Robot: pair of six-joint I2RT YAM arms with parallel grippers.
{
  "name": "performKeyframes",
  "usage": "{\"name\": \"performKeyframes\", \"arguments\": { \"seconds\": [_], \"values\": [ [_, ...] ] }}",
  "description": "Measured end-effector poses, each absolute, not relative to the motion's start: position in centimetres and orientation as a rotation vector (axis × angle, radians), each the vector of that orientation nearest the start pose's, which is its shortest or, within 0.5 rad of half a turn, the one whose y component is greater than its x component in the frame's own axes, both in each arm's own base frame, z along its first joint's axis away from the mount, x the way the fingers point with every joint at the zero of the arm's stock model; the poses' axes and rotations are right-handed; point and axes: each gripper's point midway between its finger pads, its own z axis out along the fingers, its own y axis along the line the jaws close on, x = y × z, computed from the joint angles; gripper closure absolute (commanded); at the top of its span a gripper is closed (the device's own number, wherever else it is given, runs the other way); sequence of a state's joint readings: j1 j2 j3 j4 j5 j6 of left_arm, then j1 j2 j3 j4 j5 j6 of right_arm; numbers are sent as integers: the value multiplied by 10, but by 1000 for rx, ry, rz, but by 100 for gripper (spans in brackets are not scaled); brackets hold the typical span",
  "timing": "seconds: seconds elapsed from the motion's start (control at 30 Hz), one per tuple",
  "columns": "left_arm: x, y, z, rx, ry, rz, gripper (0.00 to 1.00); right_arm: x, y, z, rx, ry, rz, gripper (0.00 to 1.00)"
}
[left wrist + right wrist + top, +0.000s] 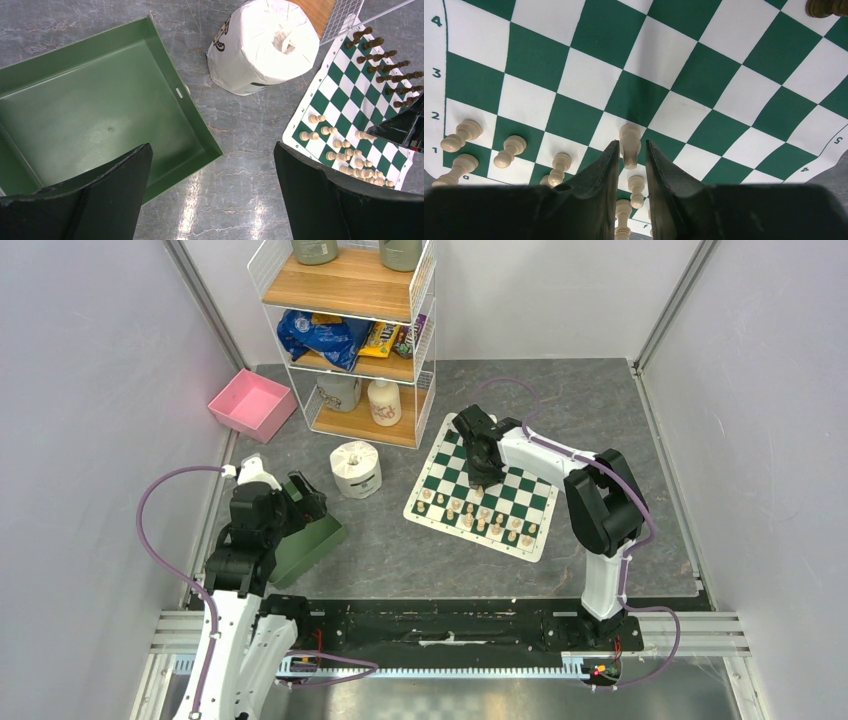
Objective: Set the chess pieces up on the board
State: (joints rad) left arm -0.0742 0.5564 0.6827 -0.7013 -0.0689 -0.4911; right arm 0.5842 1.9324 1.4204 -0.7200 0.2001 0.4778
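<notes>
While left end effector (pixel 210 150) gapes above bin (pixel 100 110), right end effector (pixel 631 145) closes around pawn (pixel 630 134).

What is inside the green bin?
The green bin shows only its bare floor, with nothing on it. Its near corner is covered by a finger of the left hand.

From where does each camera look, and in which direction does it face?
Top external: high behind the arm bases, looking down on the grey table; left arm and right arm show.
Left wrist: on the left arm, facing down at the green plastic bin and white paper toilet roll; open left pincer shows.
Right wrist: low over the green-and-white checkered board mat, facing down; right pincer closes around a cream turned chess piece.
Shared: both wrist views show the board.
</notes>
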Motion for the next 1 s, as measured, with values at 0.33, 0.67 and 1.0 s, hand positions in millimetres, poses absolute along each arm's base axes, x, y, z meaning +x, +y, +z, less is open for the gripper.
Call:
{"name": "performKeyframes", "arguments": {
  "seconds": [0.33,0.67,1.0],
  "values": [
    [220,-24,176,-485,2100,-255,2,345,212,45,-103,2757,21,73],
    [220,-24,176,-485,2100,-255,1,344,213,48,-124,2764,27,90],
    [220,-24,177,-485,2097,-257,1,342,220,96,-136,2690,104,89]
  ]
}}
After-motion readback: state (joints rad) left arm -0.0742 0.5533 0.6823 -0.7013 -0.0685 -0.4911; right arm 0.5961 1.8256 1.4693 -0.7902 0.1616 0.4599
